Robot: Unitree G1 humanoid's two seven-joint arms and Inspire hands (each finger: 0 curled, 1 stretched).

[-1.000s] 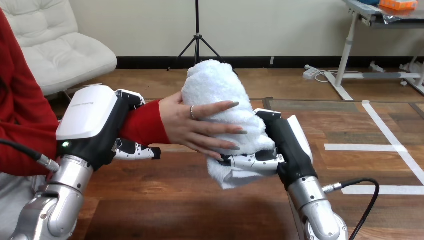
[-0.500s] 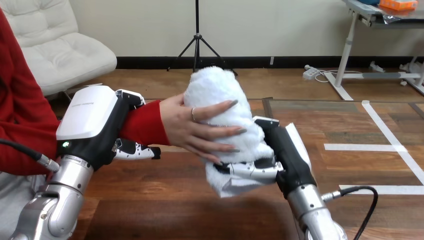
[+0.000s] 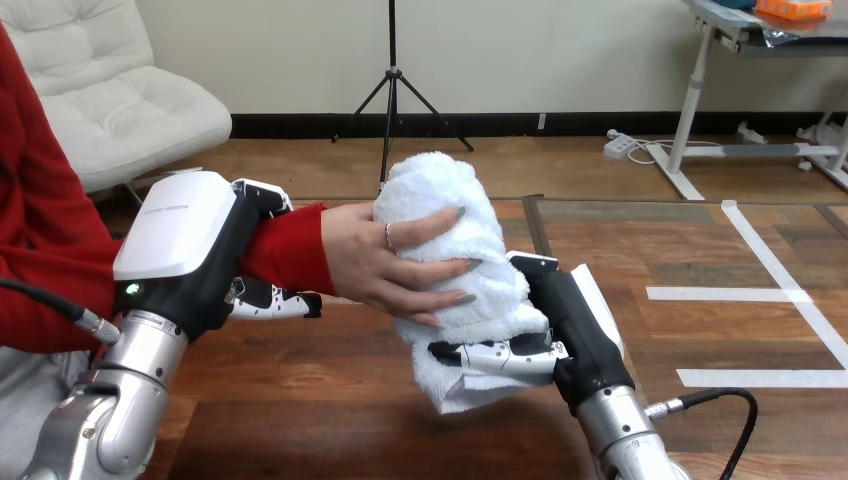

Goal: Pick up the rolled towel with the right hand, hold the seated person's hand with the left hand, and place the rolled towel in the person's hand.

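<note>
Head view: the rolled towel [image 3: 445,215] stands just above the right hand [image 3: 572,328], whose fingers [image 3: 495,355] clamp its lower end, leaving the middle free for the person's hand [image 3: 385,262] wrapped there. The left hand [image 3: 190,250] clasps the person's sleeved wrist [image 3: 290,250], steadying it.

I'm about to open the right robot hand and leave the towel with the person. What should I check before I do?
1. Person's hand on the rolled towel: ok, fingers curled against its side.
2. Left robot hand round the sleeved wrist: ok, fingers over, thumb under.
3. Right robot hand grips the towel's lower end: ok.
4. Roll tidy: not ok, a loose flap hangs at the bottom.
5. Person's grip can carry the towel alone: cannot tell, palm side hidden.
</note>
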